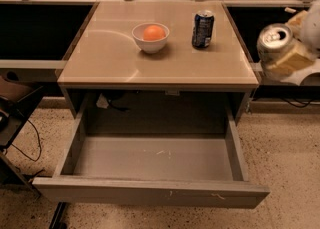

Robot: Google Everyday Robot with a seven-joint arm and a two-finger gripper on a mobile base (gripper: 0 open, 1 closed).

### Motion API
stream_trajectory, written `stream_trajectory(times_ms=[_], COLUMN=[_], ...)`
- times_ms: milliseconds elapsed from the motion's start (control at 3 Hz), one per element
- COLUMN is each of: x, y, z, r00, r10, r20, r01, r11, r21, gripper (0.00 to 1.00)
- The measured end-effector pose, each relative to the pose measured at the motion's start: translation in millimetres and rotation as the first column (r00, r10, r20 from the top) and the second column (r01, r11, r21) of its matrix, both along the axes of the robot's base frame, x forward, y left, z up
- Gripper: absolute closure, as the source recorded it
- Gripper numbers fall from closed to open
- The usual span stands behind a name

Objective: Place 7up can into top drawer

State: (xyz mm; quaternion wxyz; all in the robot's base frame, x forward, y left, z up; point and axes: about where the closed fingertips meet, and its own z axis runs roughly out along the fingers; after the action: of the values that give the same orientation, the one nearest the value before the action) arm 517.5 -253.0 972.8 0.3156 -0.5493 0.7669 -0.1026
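The 7up can (pixel 272 42), pale silver with its pull-tab top tilted toward the camera, is held in the air off the table's right edge. My gripper (pixel 289 55) is shut on the 7up can, its tan fingers (pixel 291 59) wrapped around the can's side at the far right of the camera view. The top drawer (pixel 150 191) stands pulled fully open below the tabletop, its scuffed grey floor bare. The can is up and to the right of the drawer, not over it.
A dark blue can (pixel 202 29) stands upright on the tan tabletop (pixel 120 58). A white bowl (pixel 150 39) holding an orange fruit sits left of it. Dark shelving flanks the table. Cables lie on the speckled floor at left.
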Motion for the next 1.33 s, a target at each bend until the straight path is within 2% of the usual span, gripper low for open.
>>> stream_trajectory(times_ms=[333,667,1000,1333], x=[-29,-31,-51,-78], y=[-18,-18,-15,17], z=[-30,-33,-66,-138], r00=[0.9971,0.997,0.99,0.9716], r10=[-0.041,-0.065,-0.13,-0.104], r20=[-0.064,-0.042,-0.056,-0.212], r01=[0.039,0.065,0.135,0.158], r11=[0.999,0.998,0.984,0.953], r21=[-0.023,0.006,0.115,0.258], gripper=[1.0,1.0,1.0,1.0])
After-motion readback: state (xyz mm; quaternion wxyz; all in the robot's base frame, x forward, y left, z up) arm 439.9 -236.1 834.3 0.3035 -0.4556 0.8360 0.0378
